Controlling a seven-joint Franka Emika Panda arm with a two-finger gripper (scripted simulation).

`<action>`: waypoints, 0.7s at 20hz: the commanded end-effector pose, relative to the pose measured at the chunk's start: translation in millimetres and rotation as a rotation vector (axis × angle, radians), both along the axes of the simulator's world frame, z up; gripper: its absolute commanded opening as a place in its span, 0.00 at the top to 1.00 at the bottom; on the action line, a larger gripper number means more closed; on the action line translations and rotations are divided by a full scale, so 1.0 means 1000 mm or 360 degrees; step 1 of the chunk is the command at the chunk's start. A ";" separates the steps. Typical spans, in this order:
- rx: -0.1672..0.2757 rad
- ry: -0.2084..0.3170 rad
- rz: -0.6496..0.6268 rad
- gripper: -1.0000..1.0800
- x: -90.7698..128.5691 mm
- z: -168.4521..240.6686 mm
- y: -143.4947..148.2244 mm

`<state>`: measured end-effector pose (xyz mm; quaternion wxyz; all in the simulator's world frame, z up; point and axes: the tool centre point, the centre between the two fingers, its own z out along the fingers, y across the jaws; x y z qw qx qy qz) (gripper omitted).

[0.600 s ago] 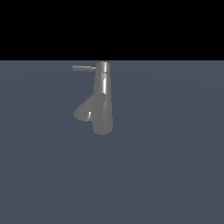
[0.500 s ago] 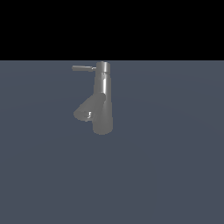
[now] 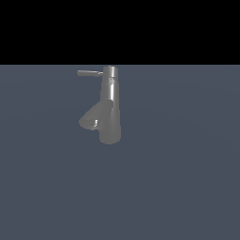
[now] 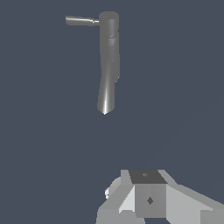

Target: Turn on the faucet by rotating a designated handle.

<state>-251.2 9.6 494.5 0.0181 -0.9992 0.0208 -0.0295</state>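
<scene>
The grey metal faucet (image 3: pixel 111 105) stands upright on the dark floor, with its thick angled spout (image 3: pixel 93 118) pointing down towards the exterior view's left. The thin handle (image 3: pixel 89 73) sticks out sideways from the top cap, also towards the exterior view's left. The wrist view looks down on the faucet (image 4: pixel 109 43), its handle (image 4: pixel 81 20) and its spout (image 4: pixel 106 98). My gripper (image 4: pixel 146 177) shows only in the wrist view, as one grey block with no gap between the fingers. It is empty and well apart from the faucet. It is out of the exterior view.
A flat dark blue-grey floor (image 3: pixel 187 187) lies all around the faucet. A black background fills the upper part of the exterior view. No other objects show.
</scene>
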 end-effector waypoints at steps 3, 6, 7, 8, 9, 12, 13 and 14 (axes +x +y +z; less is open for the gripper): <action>0.0002 0.0000 -0.0007 1.00 0.001 0.000 0.000; 0.0007 0.0002 -0.0027 1.00 0.004 0.000 0.001; 0.0010 0.0003 -0.0037 1.00 0.006 0.001 0.001; 0.0013 0.0005 -0.0049 1.00 0.008 0.001 0.002; 0.0016 0.0007 -0.0063 1.00 0.010 0.001 0.002; 0.0027 0.0013 -0.0114 1.00 0.019 0.002 0.003; 0.0031 0.0016 -0.0134 1.00 0.022 0.002 0.004; 0.0036 0.0019 -0.0156 1.00 0.026 0.002 0.004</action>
